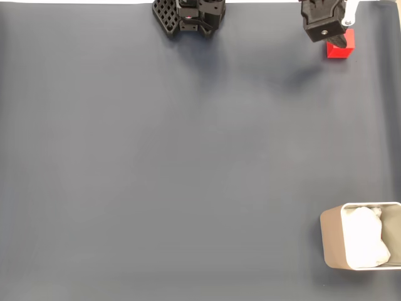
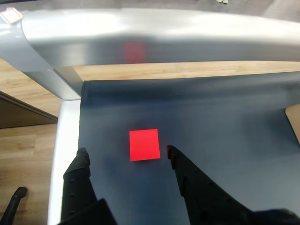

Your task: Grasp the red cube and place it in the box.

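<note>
From the wrist view I see my gripper (image 2: 125, 154) spread around the cube (image 2: 144, 145), which sits at the mat's two-o'clock corner; closing off-centre may knock it toward the edge, far from the box (image 1: 362, 244).
</note>
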`<state>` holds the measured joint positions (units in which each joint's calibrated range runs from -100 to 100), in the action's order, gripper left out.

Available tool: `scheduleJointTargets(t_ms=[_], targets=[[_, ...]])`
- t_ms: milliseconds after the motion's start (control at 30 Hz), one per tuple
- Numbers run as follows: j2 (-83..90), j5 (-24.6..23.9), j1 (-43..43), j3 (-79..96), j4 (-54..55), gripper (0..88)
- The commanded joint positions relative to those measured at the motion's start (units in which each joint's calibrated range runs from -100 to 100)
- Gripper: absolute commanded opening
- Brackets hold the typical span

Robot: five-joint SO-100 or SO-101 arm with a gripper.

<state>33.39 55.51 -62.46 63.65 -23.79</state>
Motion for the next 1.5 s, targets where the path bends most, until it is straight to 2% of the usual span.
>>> scheduleJointTargets(t_ms=[0,1467], targets=[[-0.8,-0.9,-0.5,-0.2,2.0,38.4],[-11.0,-2.0,-0.5,-0.1,9.9,40.1]])
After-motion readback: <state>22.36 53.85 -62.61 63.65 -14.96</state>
